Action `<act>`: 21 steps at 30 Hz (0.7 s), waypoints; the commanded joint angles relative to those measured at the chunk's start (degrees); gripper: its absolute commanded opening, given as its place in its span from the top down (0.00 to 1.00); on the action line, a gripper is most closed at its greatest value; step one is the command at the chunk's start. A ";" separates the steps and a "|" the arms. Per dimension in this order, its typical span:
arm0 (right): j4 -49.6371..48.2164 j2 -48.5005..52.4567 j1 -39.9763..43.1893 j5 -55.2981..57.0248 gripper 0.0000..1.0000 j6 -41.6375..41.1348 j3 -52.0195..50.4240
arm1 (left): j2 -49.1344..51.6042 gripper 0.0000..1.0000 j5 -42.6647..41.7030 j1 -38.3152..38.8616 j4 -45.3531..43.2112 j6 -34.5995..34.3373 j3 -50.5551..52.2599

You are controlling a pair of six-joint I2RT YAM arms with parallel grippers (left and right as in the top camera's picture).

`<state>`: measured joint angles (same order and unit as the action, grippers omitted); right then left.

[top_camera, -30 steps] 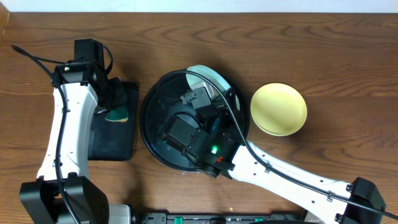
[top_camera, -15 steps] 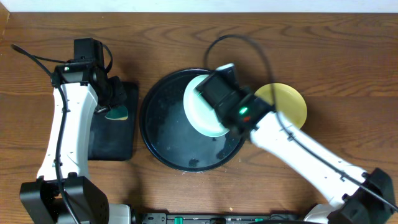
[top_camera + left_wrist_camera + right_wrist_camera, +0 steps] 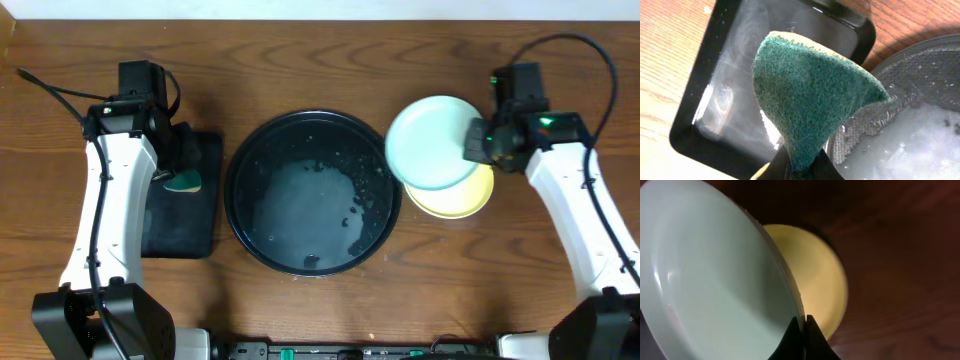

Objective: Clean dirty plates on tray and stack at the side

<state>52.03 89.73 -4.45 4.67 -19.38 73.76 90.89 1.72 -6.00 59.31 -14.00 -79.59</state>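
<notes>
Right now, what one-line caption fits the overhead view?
Right gripper holds a mint plate over the yellow plate beside the black tray; left gripper holds a sponge over the small tray.

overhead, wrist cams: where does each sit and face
Overhead: above the table, facing down on the large round glossy black tray; left arm and right arm show.
Left wrist: behind the left gripper, facing its teal sponge.
Right wrist: behind the right gripper, facing its pale mint plate over the pale yellow plate.
Shared: overhead, right wrist show both plates.

Overhead looks straight down; close left wrist view shares the tray.
</notes>
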 commanded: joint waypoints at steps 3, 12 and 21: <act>-7.21 -0.50 5.75 -3.98 0.99 2.82 -8.92 | 0.57 0.92 1.36 -0.22 -1.25 4.20 -0.28; -15.02 -0.46 6.29 -5.60 0.63 3.80 -16.39 | 4.42 0.93 6.75 -0.22 -3.67 8.09 -0.20; -9.64 -0.66 6.27 -9.46 0.22 6.23 -9.68 | 9.22 0.93 6.27 -2.29 -5.44 12.33 -0.13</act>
<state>40.42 89.73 1.80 -3.01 -14.66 59.40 98.02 6.87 -7.14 53.65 -4.19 -79.59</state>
